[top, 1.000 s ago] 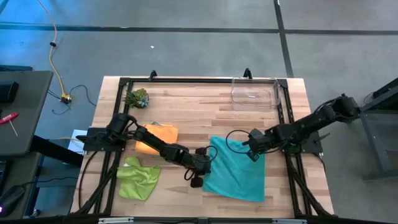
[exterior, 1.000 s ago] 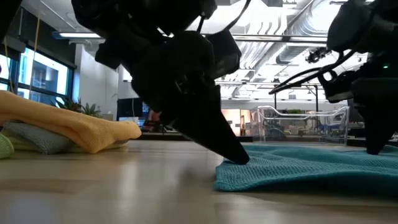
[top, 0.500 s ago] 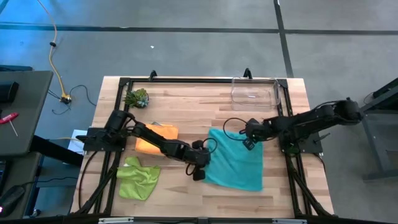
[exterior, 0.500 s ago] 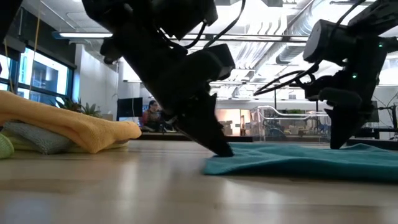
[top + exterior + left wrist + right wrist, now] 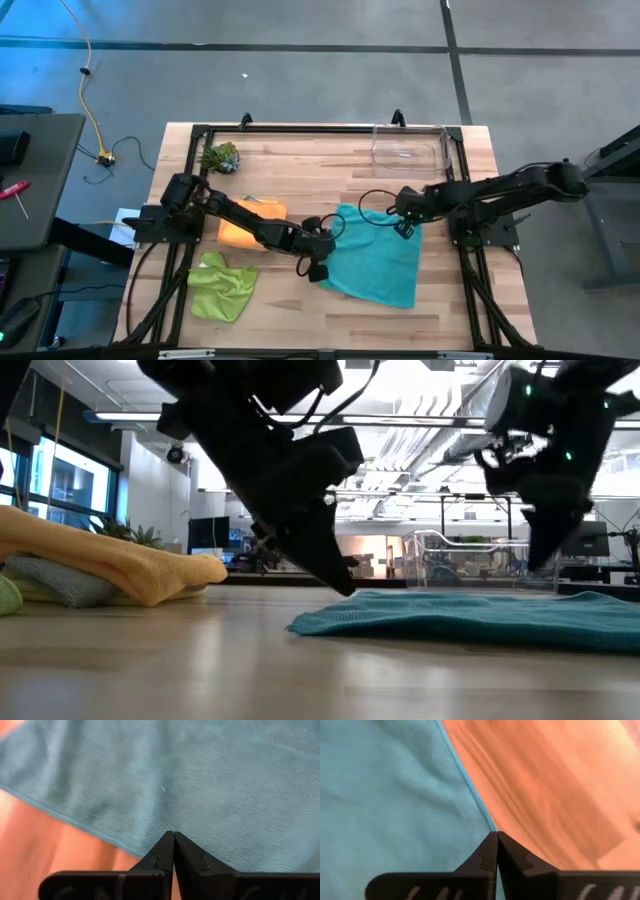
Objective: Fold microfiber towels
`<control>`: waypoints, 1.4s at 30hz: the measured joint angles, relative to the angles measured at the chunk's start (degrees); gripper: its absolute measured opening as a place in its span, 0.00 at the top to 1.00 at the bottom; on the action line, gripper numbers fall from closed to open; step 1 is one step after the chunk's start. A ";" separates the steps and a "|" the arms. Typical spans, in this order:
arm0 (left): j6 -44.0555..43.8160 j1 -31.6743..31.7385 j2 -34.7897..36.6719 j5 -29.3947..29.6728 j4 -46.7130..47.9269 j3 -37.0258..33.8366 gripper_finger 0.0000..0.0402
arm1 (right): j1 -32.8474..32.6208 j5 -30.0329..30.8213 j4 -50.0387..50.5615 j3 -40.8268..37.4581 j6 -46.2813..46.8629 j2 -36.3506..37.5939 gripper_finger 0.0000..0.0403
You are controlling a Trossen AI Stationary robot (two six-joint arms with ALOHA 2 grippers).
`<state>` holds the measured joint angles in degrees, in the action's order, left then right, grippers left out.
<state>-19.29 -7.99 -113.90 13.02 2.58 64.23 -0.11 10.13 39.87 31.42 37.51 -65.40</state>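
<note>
Lying spread flat on the wooden table [image 5: 300, 160], right of its middle, the teal towel [image 5: 375, 260] is a slanted four-sided sheet whose longer run goes from the front edge up toward the back, tilted a little to the right. At the near left of the table sits the crumpled lime green towel [image 5: 222, 285], and behind it the orange towel [image 5: 250, 222], folded; in the low view a grey towel [image 5: 50, 578] lies under the orange one. The left gripper [image 5: 318, 268] is at the teal towel's left edge, fingers pressed fully together; its wrist view shows the tips [image 5: 173, 840] over the cloth just inside the hem, whether pinching it I cannot tell. The right gripper [image 5: 405, 226] is at the towel's far right corner, likewise closed tight, tips [image 5: 496, 838] right at the cloth's edge. Farther back stand the clear plastic bin [image 5: 408, 150] and, at far left, the green spiky plant [image 5: 220, 157].
</note>
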 joint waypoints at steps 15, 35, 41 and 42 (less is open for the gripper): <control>11.02 9.22 10.92 -6.99 -0.52 -2.03 1.00 | -15.17 8.48 -7.75 -7.75 10.76 25.49 1.00; -1.57 19.05 22.94 -15.42 -35.13 -21.77 1.00 | -19.81 10.16 -13.17 -10.62 10.23 29.15 0.98; -1.43 20.33 22.94 -17.87 -34.92 -21.77 1.00 | -15.80 3.26 -5.91 -7.49 11.22 28.38 0.79; -1.59 20.47 22.94 -17.95 -34.60 -21.76 1.00 | -15.11 3.31 -3.73 -6.82 11.55 27.92 0.74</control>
<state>-20.88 12.48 -90.96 -4.93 -32.03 42.46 -15.22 13.43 36.14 24.60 49.06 -37.47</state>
